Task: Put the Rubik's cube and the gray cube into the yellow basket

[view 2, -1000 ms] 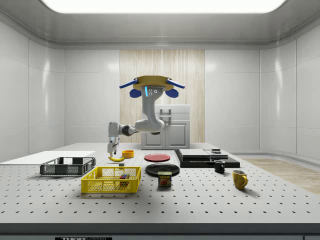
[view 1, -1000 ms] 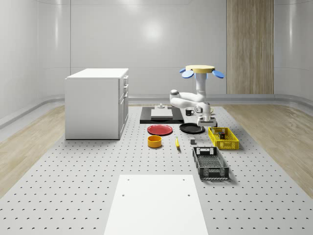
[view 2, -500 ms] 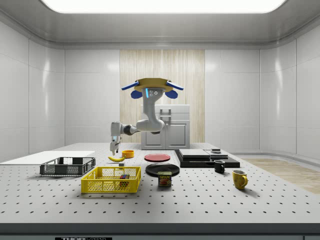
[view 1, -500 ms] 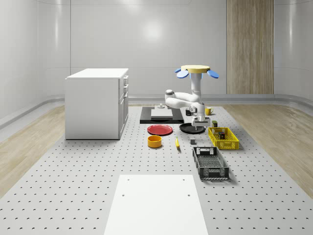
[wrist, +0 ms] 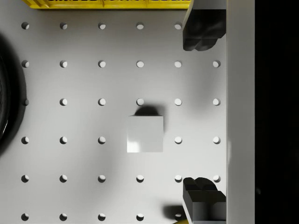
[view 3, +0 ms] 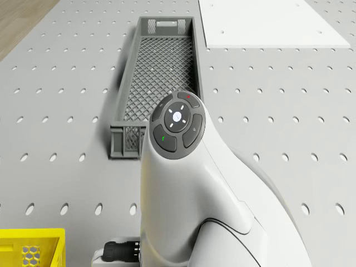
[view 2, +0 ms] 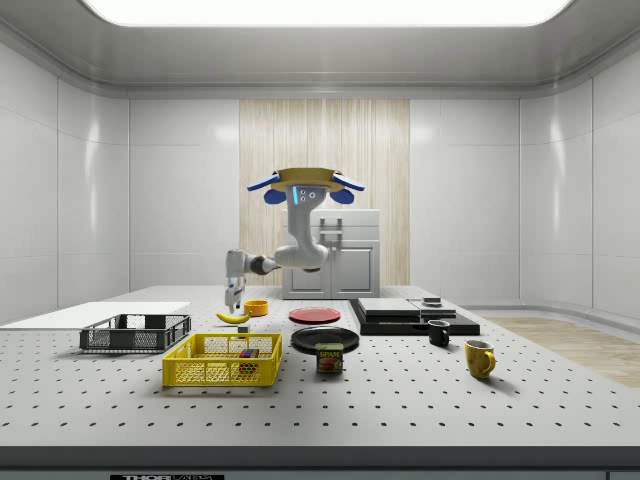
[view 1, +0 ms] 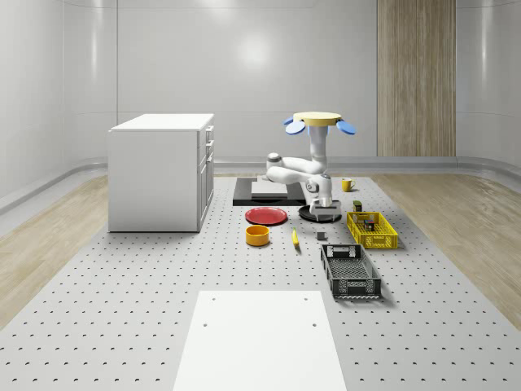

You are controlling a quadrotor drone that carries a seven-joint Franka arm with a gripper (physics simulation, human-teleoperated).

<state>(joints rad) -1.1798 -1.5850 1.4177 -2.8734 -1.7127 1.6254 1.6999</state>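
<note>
Drone (view 1: 317, 120) hovers above the table (view 1: 122, 309), over the black plate (view 1: 313, 213) area. Arm reaches down; gripper (wrist: 203, 114) hangs directly above the gray cube (wrist: 145, 134), jaws wide open, holding nothing. Gray cube sits on bare table just beside the yellow basket (view 1: 372, 230). Rubik's cube (view 2: 247, 353) is already inside the basket.

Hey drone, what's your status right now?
Drone hovering over table. Gripper open above gray cube, not touching. Rubik's cube in yellow basket. Nothing blocking.
</note>
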